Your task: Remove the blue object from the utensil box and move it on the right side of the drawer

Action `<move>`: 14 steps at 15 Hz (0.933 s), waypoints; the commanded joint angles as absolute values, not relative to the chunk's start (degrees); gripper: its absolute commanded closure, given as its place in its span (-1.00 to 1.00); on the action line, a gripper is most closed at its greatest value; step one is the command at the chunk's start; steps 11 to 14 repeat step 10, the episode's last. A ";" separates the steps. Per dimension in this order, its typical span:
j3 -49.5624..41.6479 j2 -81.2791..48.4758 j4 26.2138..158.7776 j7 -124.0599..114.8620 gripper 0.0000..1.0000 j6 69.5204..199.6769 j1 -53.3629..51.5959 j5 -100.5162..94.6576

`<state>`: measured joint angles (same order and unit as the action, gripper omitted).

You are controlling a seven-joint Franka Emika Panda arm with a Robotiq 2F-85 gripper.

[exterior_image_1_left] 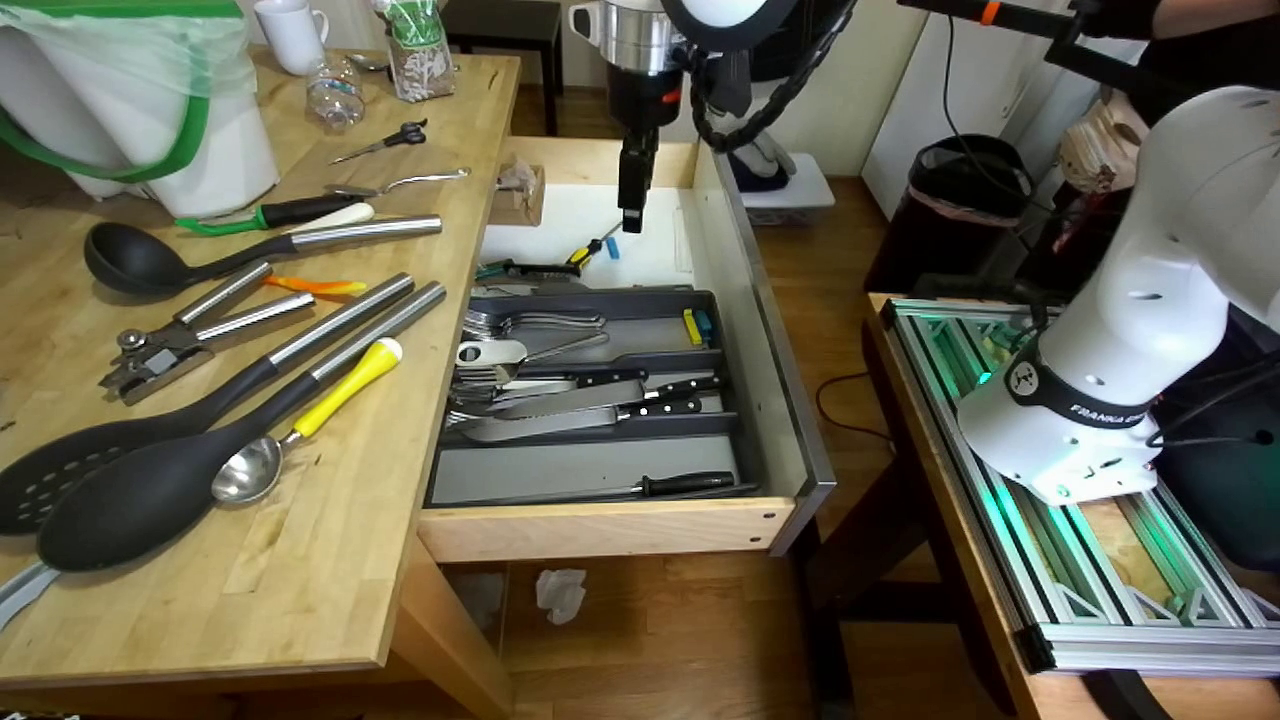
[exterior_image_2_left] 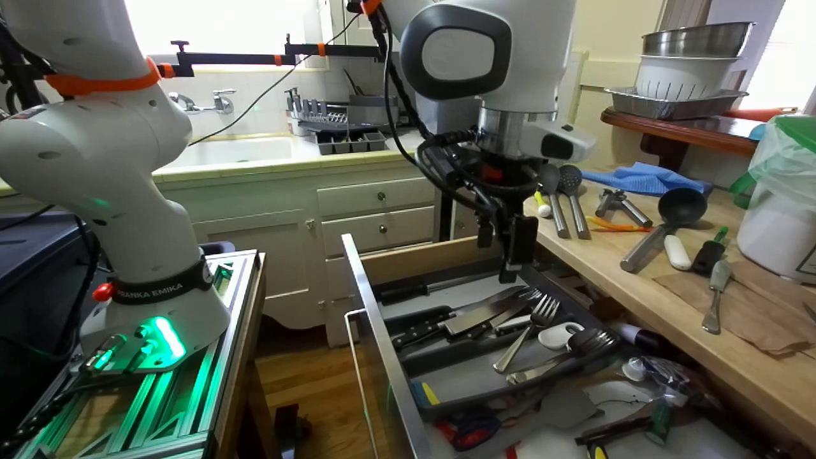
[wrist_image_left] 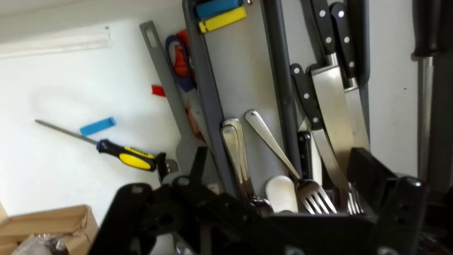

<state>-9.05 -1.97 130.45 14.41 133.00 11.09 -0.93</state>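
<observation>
The utensil box is a dark grey tray in the open drawer; the drawer also shows in an exterior view. A small blue object lies beside a yellow one at the end of one box compartment. The blue object also shows in both exterior views. A similar loose blue piece lies outside the box on the white drawer floor, by a screwdriver. My gripper is open and empty, fingers wide apart, above the drawer; it also shows in both exterior views.
Forks and knives fill other parts of the box. A yellow-black screwdriver, scissors and a cardboard box lie in the drawer. The wooden countertop with large utensils borders the drawer.
</observation>
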 commanded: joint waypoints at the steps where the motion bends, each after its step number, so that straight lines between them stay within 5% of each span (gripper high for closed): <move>1: -8.66 4.79 136.68 21.48 -1.00 140.21 10.06 -0.90; 14: -9.40 5.35 136.54 24.81 -1.00 143.91 8.94 0.75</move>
